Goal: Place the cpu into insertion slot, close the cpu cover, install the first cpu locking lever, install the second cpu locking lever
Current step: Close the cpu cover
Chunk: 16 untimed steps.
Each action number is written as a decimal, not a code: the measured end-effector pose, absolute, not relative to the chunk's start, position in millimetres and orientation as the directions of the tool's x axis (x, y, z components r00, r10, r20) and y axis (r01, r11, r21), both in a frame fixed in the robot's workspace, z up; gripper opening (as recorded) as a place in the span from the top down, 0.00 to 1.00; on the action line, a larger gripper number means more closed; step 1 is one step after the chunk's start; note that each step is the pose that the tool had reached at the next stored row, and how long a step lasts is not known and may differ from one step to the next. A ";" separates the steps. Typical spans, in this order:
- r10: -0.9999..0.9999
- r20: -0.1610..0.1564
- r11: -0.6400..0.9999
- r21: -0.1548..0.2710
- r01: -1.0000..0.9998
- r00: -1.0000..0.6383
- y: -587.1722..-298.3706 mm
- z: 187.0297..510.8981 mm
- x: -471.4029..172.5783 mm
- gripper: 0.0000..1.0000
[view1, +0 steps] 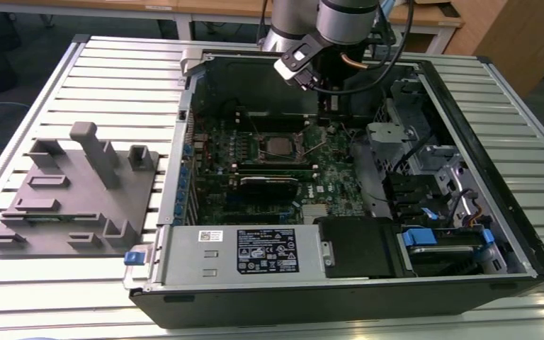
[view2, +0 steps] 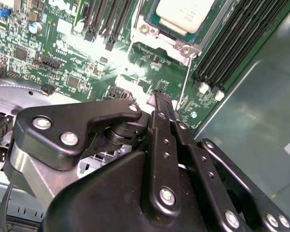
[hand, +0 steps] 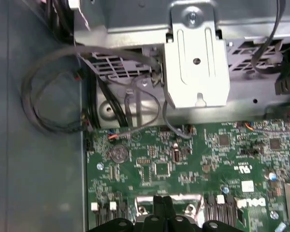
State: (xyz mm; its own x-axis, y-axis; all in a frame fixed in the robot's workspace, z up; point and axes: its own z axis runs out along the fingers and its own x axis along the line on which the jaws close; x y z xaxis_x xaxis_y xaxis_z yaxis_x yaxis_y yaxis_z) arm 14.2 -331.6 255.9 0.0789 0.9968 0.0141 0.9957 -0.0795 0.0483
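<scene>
gripper [view2: 160, 96] pressed together, pinching nothing, tip just beside thin locking lever [view2: 185, 79], likely to push it; cpu [view2: 184, 12] seated under lowered cpu cover [view2: 170, 42].

A slatted silver metal table [view1: 111, 64] spans the exterior view. Beyond the table's far edge stand pale wooden desks [view1: 215, 8]. Off its far corner, at the exterior view's right, is a brown wooden panel [view1: 513, 35]. Dark grey floor [view1: 12, 42] surrounds the table under even light.
</scene>
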 end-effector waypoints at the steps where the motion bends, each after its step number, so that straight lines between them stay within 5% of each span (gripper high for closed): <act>1: 0.997 0.014 -0.080 0.048 0.996 0.080 -331.5 255.9 15.6 0.89; 16: 0.995 0.014 -0.098 0.048 0.994 0.097 -330.8 255.7 34.3 0.89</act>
